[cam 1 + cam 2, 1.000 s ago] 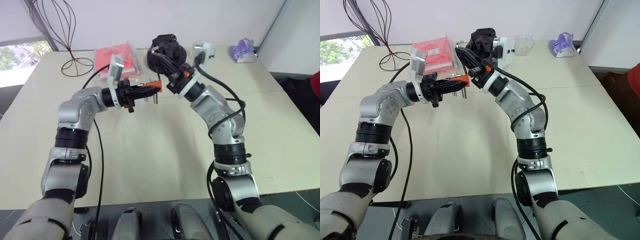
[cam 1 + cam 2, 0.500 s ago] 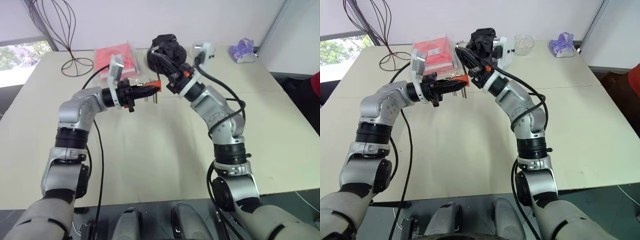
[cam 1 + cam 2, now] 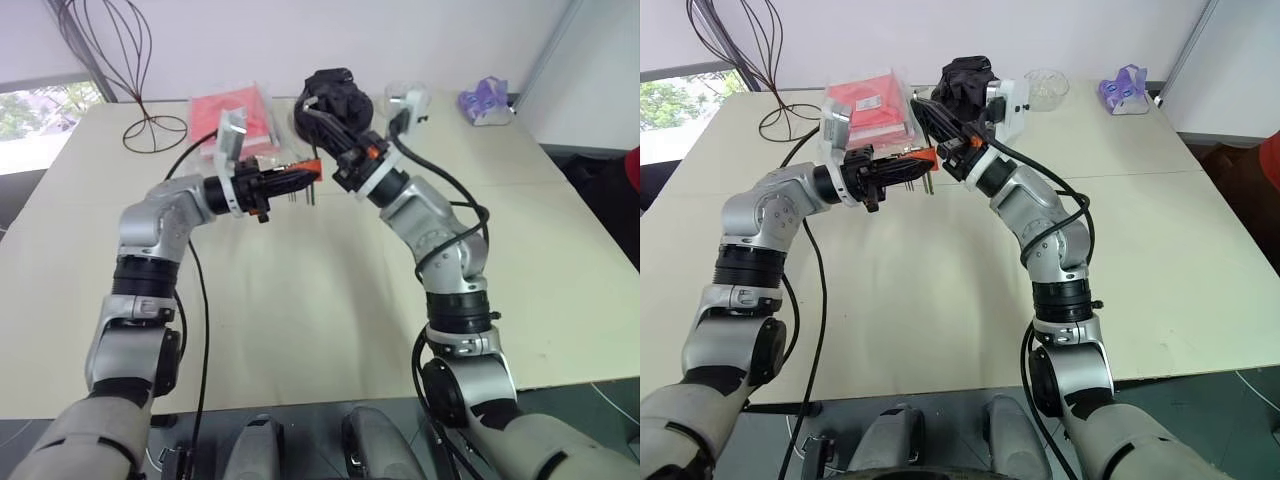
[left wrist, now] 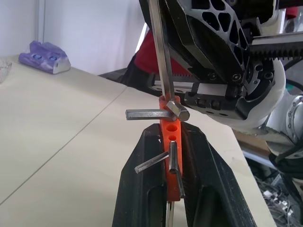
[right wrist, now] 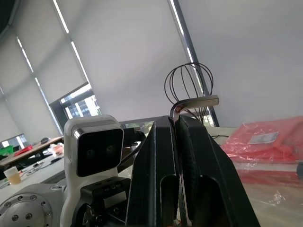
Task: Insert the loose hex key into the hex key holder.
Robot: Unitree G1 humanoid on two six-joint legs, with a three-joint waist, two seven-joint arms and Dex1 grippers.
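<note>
My left gripper [image 4: 170, 137] is shut on the hex key holder [image 4: 171, 156], a small orange block with short grey keys sticking out of its side. It holds the block above the table's far middle [image 3: 311, 167]. My right gripper [image 5: 176, 120] is shut on the loose hex key [image 4: 159, 47], a thin silver rod whose bent end [image 5: 196, 101] juts out past the fingertips. The rod's long end comes down onto the top end of the orange block, by its row of holes. Whether it sits in a hole I cannot tell. The two grippers do not touch; the right one is higher.
Behind the grippers on the beige table [image 3: 300, 300] lie a red packet in clear plastic [image 3: 236, 110] and a black bundle [image 3: 336, 92]. A dark wire frame [image 3: 130, 60] stands far left. A glass bowl [image 3: 1046, 86] and a purple item [image 3: 485, 103] sit far right.
</note>
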